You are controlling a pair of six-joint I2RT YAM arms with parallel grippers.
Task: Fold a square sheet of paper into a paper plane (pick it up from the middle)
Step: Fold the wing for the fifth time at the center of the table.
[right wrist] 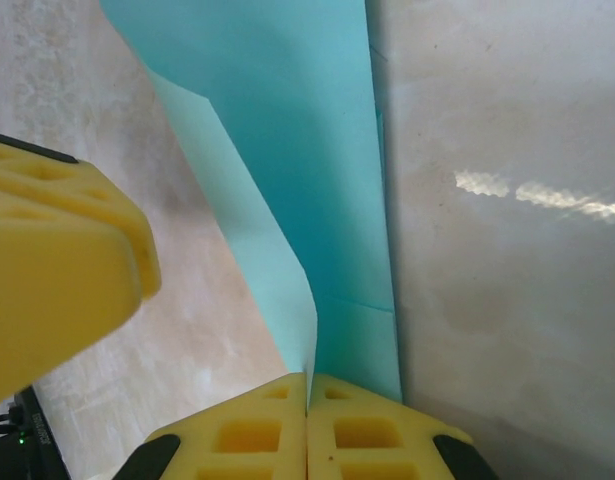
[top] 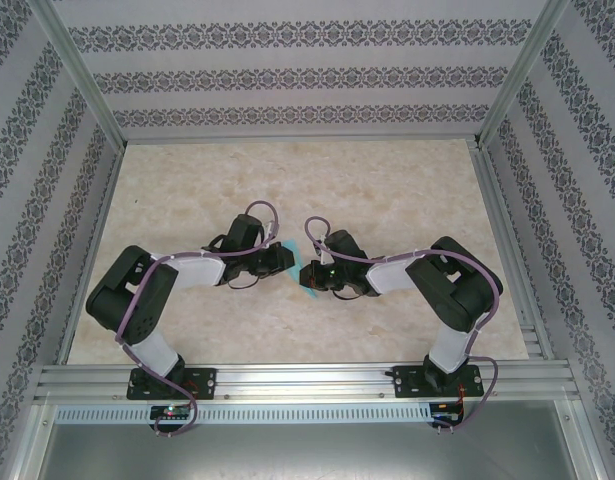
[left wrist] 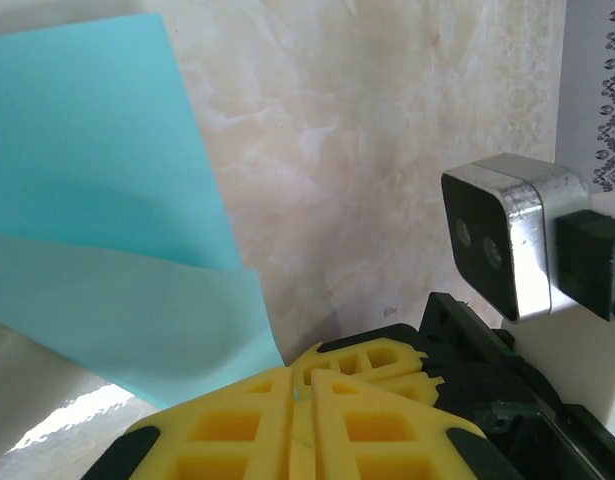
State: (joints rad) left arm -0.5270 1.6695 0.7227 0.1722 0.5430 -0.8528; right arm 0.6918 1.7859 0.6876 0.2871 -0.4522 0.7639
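Observation:
The square sheet of paper (top: 311, 291) is turquoise, creased, and lifted between the two grippers at the table's middle. My right gripper (right wrist: 308, 385) is shut on a folded edge of the paper (right wrist: 317, 150), which rises straight from between its yellow fingertips. My left gripper (left wrist: 299, 385) is slightly open with a sliver of turquoise at its tips, and the paper (left wrist: 97, 180) spreads up and to the left with one flap bent over. From above, the left gripper (top: 284, 258) and right gripper (top: 309, 275) nearly touch. The right gripper's yellow fingers (left wrist: 387, 360) sit just beyond my left fingertips.
The marble-patterned table (top: 387, 190) is bounded by patterned walls and an aluminium frame (top: 287, 380) at the near edge. The right wrist's camera (left wrist: 497, 235) is close on the right of the left wrist view. A left finger (right wrist: 57, 270) fills the right wrist view's left side.

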